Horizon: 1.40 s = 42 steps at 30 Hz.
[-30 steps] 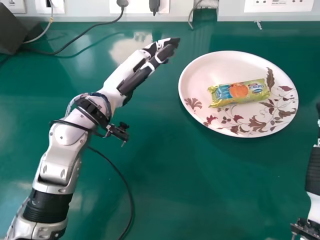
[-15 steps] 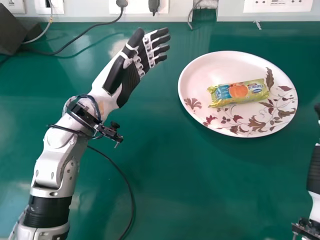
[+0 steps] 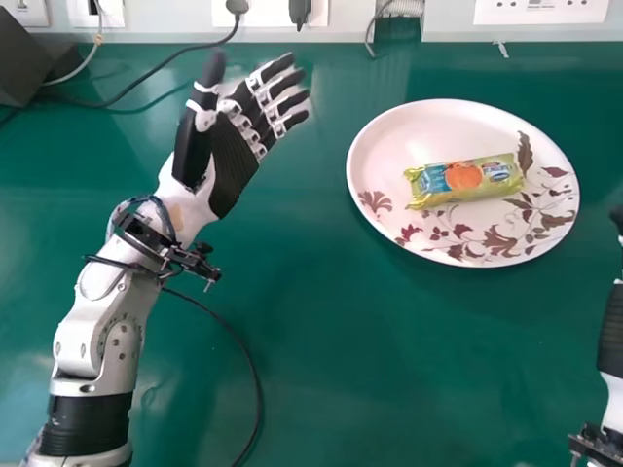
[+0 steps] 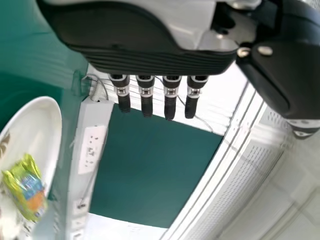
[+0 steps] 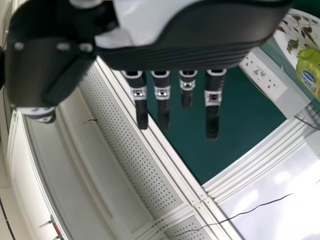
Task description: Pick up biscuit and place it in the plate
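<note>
The biscuit packet (image 3: 464, 181), yellow-green with an orange picture, lies on the white plate (image 3: 438, 126) with brown leaf patterns. Left of the plate, my left hand (image 3: 234, 161) is held open, palm turned up, fingers spread and touching nothing. At the right edge shows part of my right hand (image 3: 617, 220), apart from the plate. In the left wrist view the left hand (image 4: 150, 60) has straight fingers, with the packet (image 4: 26, 189) on the plate (image 4: 52, 120) beyond. The right wrist view has the right hand (image 5: 175, 57) with straight fingers, and the packet (image 5: 309, 72) farther off.
The plate stands on a green table (image 3: 321, 360). A black cable (image 3: 243, 350) runs beside the left forearm. At the back left are a dark box (image 3: 27, 58) and another cable, and white socket panels (image 3: 540, 11) line the wall behind the table.
My left hand has turned from edge-on to palm up, its fingers spreading, and has drawn back left, away from the plate. The packet and plate have stayed put.
</note>
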Each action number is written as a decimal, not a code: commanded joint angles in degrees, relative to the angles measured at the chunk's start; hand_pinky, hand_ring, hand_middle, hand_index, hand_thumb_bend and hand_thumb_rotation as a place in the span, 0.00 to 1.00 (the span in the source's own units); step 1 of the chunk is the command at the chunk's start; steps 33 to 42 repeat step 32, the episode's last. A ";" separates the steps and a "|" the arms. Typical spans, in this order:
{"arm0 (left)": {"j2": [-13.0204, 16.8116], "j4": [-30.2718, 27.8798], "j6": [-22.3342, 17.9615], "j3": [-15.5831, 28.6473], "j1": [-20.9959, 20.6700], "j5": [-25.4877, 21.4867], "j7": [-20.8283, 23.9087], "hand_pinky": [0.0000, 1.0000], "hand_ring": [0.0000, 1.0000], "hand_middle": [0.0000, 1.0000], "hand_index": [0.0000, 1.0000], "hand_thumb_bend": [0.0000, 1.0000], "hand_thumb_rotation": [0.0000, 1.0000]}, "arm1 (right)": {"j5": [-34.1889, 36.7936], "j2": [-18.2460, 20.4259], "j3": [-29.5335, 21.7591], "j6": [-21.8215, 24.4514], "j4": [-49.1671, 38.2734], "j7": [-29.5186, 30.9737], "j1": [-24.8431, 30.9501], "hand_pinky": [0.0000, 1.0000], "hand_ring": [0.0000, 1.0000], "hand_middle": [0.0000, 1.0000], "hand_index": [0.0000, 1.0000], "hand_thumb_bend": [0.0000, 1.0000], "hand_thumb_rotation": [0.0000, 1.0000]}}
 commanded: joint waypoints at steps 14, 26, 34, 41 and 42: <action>-2.96 4.52 -0.65 6.60 3.69 -8.74 -2.47 1.00 0.97 1.00 0.96 1.00 0.70 | -0.18 0.83 -0.77 0.16 0.43 0.10 0.46 0.56 0.73 0.82 0.85 0.81 0.22; -5.98 8.77 -4.05 10.33 4.51 -10.78 -3.65 1.00 0.98 1.00 0.98 1.00 0.68 | 0.19 0.49 -1.55 0.19 1.62 0.96 0.10 0.55 0.70 0.76 0.83 0.86 0.22; -6.55 11.68 -5.95 12.44 4.87 -11.65 -4.76 1.00 0.98 1.00 0.98 1.00 0.69 | -0.46 0.63 -1.86 -0.44 2.13 1.45 0.36 0.55 0.71 0.78 0.81 0.89 0.21; -6.55 11.68 -5.95 12.44 4.87 -11.65 -4.76 1.00 0.98 1.00 0.98 1.00 0.69 | -0.46 0.63 -1.86 -0.44 2.13 1.45 0.36 0.55 0.71 0.78 0.81 0.89 0.21; -6.55 11.68 -5.95 12.44 4.87 -11.65 -4.76 1.00 0.98 1.00 0.98 1.00 0.69 | -0.46 0.63 -1.86 -0.44 2.13 1.45 0.36 0.55 0.71 0.78 0.81 0.89 0.21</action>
